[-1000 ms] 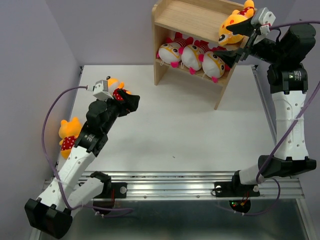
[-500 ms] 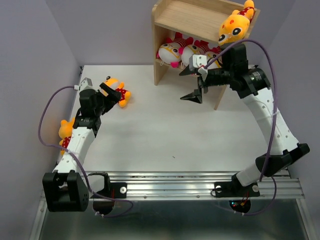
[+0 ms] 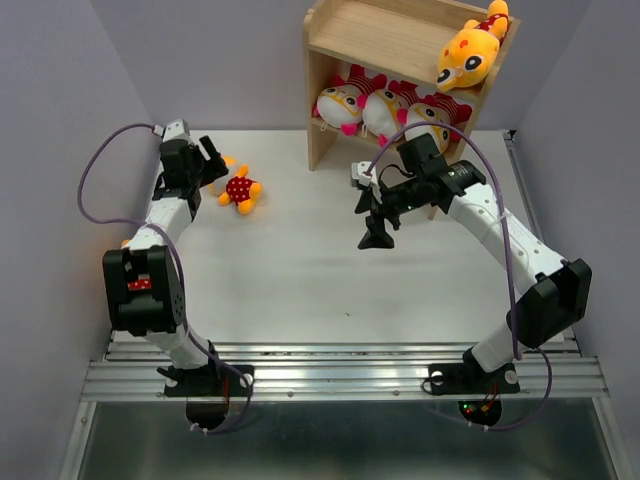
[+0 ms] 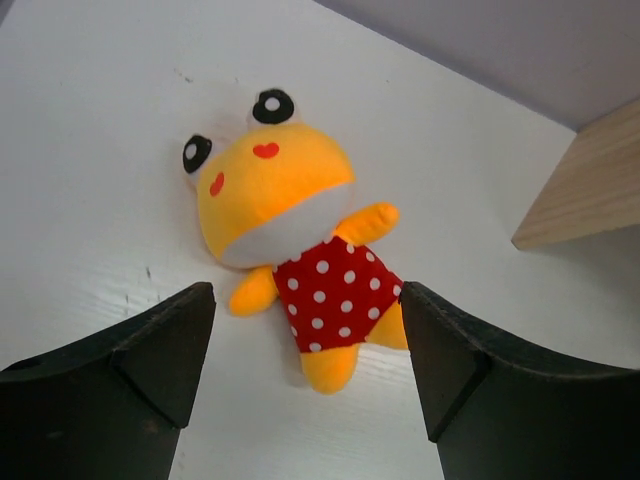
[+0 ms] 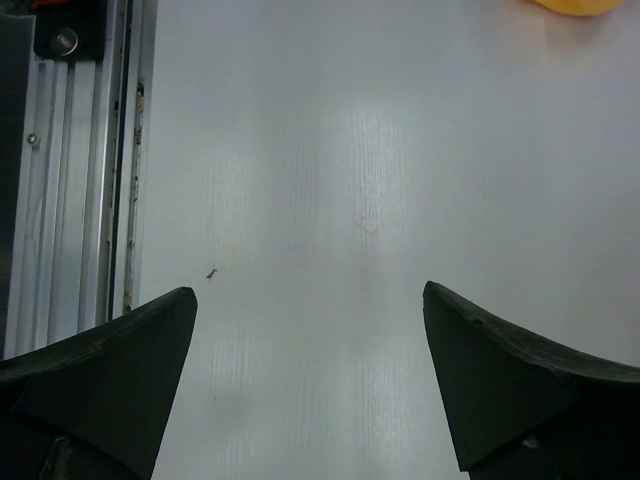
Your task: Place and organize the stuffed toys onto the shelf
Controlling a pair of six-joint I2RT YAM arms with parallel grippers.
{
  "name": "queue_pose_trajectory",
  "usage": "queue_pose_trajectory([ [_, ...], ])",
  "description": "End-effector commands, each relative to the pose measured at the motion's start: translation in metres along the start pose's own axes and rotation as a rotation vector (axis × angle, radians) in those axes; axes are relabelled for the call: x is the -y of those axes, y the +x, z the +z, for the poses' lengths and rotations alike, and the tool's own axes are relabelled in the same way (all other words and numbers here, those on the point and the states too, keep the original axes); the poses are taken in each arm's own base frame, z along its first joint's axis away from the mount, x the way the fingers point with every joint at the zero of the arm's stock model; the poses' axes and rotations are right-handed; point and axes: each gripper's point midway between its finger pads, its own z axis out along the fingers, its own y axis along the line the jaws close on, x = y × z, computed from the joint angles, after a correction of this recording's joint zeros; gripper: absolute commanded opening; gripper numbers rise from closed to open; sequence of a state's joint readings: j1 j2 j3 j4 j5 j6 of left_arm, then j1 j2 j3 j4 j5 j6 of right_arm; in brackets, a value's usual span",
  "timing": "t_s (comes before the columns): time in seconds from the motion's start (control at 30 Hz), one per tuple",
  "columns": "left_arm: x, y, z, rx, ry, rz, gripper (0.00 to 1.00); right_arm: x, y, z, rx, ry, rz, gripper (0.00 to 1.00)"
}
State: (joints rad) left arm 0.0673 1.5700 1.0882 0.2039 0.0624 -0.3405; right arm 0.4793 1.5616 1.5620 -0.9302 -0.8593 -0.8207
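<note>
Left end effector (image 4: 305, 296) has released the orange toy (image 4: 285, 215).

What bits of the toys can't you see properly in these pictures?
Top view: the left gripper covers part of the head of the orange toy on the table.
Top view: the upper board of the shelf hides most of the white-faced toys' bodies.
Right wrist view: an orange blob is cut off by the top edge; which toy, unclear.

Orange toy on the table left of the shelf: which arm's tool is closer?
Left. The left tool hangs open just by the orange toy; the right tool is well away, in front of the shelf.
</note>
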Motion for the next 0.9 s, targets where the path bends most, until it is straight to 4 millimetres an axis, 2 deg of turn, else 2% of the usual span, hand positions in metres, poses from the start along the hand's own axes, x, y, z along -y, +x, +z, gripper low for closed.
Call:
queue_pose_trajectory([
  [0.0, 0.019, -0.054, 0.020, 0.120, 0.064, 0.206, 0.85, 0.000, -0.002, 0.003, 0.020, 0.013, -0.013, 1.00],
  [0.03, 0.017, -0.042, 0.035, 0.081, 0.073, 0.220, 0.83, 0.000, -0.001, 0.004, 0.019, 0.014, -0.013, 1.00],
  [0.07, 0.017, -0.039, 0.043, 0.063, 0.079, 0.228, 0.82, 0.001, 0.000, 0.005, 0.014, 0.014, -0.009, 1.00],
  [0.1, 0.021, -0.049, 0.050, 0.060, 0.079, 0.226, 0.81, 0.001, 0.002, 0.006, 0.011, 0.013, -0.006, 1.00],
  [0.13, 0.015, -0.036, 0.067, 0.019, 0.061, 0.219, 0.80, 0.002, 0.003, 0.007, 0.009, 0.013, -0.004, 1.00],
  [0.2, 0.015, -0.038, 0.080, 0.004, 0.055, 0.212, 0.75, 0.002, 0.005, 0.008, 0.005, 0.011, 0.003, 1.00],
  [0.23, 0.008, -0.023, 0.094, -0.036, 0.041, 0.207, 0.72, 0.002, 0.007, 0.008, -0.001, 0.014, 0.006, 1.00],
  [0.27, 0.008, -0.027, 0.100, -0.037, 0.031, 0.206, 0.70, 0.002, 0.008, 0.008, -0.004, 0.016, 0.008, 1.00],
  [0.3, 0.006, -0.022, 0.104, -0.058, 0.024, 0.203, 0.68, 0.003, 0.009, 0.008, -0.007, 0.017, 0.007, 1.00],
  [0.33, 0.000, -0.008, 0.113, -0.108, 0.006, 0.191, 0.63, 0.003, 0.011, 0.008, -0.015, 0.023, 0.013, 1.00],
  [0.37, -0.003, 0.001, 0.116, -0.138, -0.001, 0.184, 0.62, 0.003, 0.011, 0.008, -0.017, 0.025, 0.013, 1.00],
  [0.47, -0.012, 0.028, 0.119, -0.204, -0.018, 0.155, 0.58, 0.003, 0.014, 0.007, -0.027, 0.034, 0.020, 1.00],
  [0.53, -0.015, 0.038, 0.118, -0.227, -0.017, 0.144, 0.45, 0.002, 0.015, 0.007, -0.029, 0.034, 0.033, 1.00],
  [0.57, -0.016, 0.049, 0.116, -0.252, -0.007, 0.137, 0.38, 0.001, 0.016, 0.007, -0.027, 0.032, 0.036, 1.00],
  [0.6, -0.015, 0.053, 0.116, -0.263, 0.003, 0.132, 0.16, 0.000, 0.016, 0.007, -0.027, 0.030, 0.040, 1.00],
  [0.67, -0.008, 0.065, 0.112, -0.297, 0.049, 0.108, 0.00, -0.001, 0.015, 0.007, -0.021, 0.027, 0.047, 1.00],
  [0.77, 0.004, 0.068, 0.103, -0.312, 0.105, 0.065, 0.00, -0.001, 0.013, 0.007, -0.016, 0.028, 0.055, 1.00],
  [0.8, 0.009, 0.081, 0.095, -0.347, 0.138, 0.017, 0.00, 0.000, 0.012, 0.008, -0.014, 0.025, 0.061, 1.00],
  [0.83, 0.019, 0.068, 0.087, -0.308, 0.173, -0.003, 0.00, 0.001, 0.010, 0.008, -0.008, 0.029, 0.069, 1.00],
  [0.87, 0.024, 0.066, 0.080, -0.302, 0.190, -0.037, 0.00, 0.001, 0.008, 0.009, 0.000, 0.025, 0.078, 1.00],
])
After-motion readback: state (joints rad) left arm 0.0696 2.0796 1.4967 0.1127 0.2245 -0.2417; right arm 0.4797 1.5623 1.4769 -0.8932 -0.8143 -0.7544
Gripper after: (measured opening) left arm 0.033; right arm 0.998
